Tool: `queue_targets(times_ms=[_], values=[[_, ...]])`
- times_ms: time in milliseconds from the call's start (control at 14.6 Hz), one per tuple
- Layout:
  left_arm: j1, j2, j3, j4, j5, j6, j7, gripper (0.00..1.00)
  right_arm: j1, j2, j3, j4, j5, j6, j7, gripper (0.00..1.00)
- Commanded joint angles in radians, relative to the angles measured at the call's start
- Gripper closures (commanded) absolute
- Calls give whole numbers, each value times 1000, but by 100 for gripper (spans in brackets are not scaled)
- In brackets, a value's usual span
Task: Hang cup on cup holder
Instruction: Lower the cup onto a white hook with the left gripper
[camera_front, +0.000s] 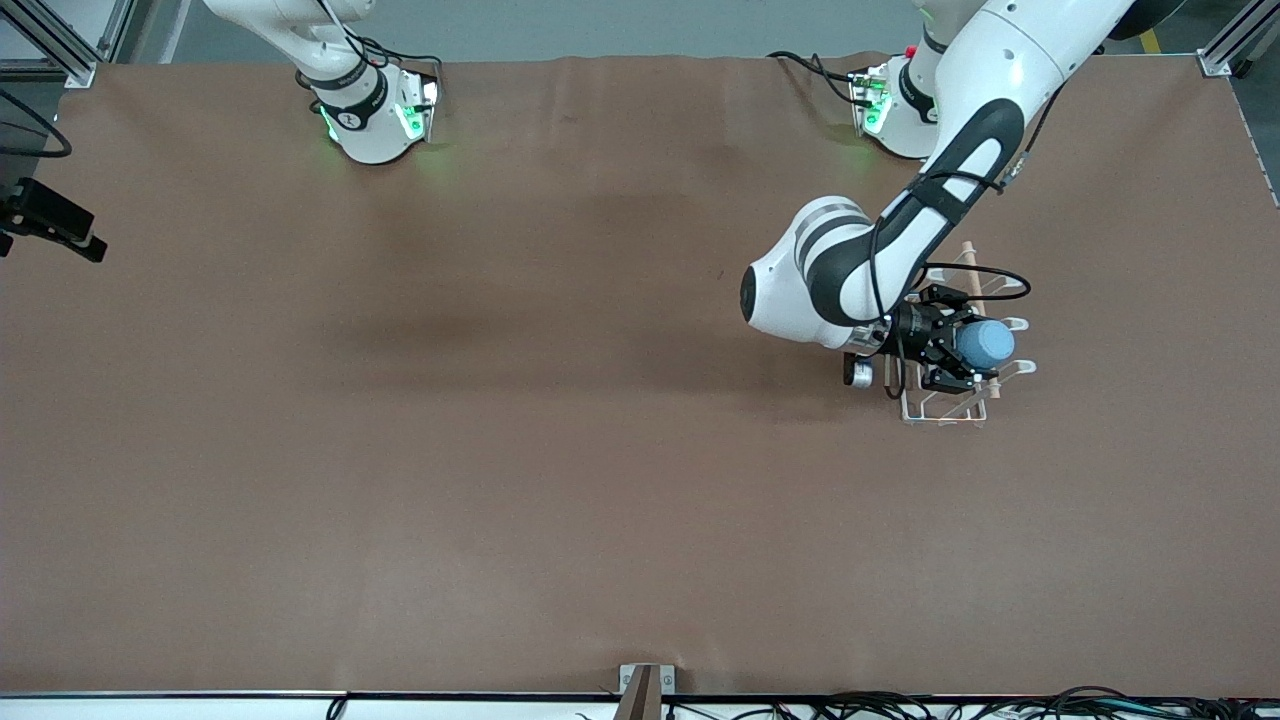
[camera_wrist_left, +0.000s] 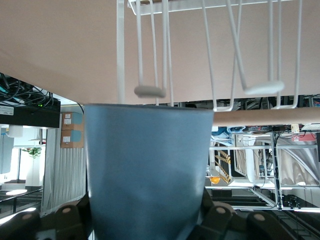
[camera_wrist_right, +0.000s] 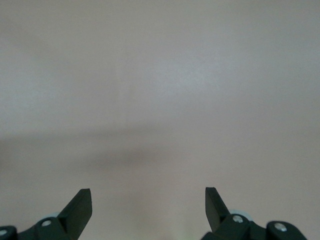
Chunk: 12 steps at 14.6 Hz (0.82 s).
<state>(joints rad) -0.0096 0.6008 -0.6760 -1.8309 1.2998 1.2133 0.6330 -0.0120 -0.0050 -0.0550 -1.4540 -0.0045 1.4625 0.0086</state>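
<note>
My left gripper (camera_front: 962, 350) is shut on the light-blue cup (camera_front: 986, 343), held upside down over the white wire cup holder (camera_front: 938, 414) at the left arm's end of the table. In the left wrist view the cup (camera_wrist_left: 147, 170) fills the space between the dark fingers (camera_wrist_left: 67, 220), and its rim points at a looped prong (camera_wrist_left: 150, 91) just off the rim. The holder's wooden rod (camera_wrist_left: 265, 116) runs beside the rim. My right gripper (camera_wrist_right: 148, 205) is open over bare table with nothing between its fingers. It shows at the left edge of the front view.
The brown table cover (camera_front: 500, 450) spreads wide around the holder. A small bracket (camera_front: 645, 680) sits at the edge nearest the front camera. Cables (camera_front: 900, 705) run along that edge.
</note>
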Motion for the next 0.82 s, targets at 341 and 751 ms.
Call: queue_targets(times_ms=[341, 751], values=[[2, 73, -5, 4, 72, -21, -53, 49, -5, -41, 4, -43, 11, 7, 11, 0], [17, 79, -8, 24, 82, -21, -85, 0, -3, -41, 6, -45, 11, 4, -13, 0]])
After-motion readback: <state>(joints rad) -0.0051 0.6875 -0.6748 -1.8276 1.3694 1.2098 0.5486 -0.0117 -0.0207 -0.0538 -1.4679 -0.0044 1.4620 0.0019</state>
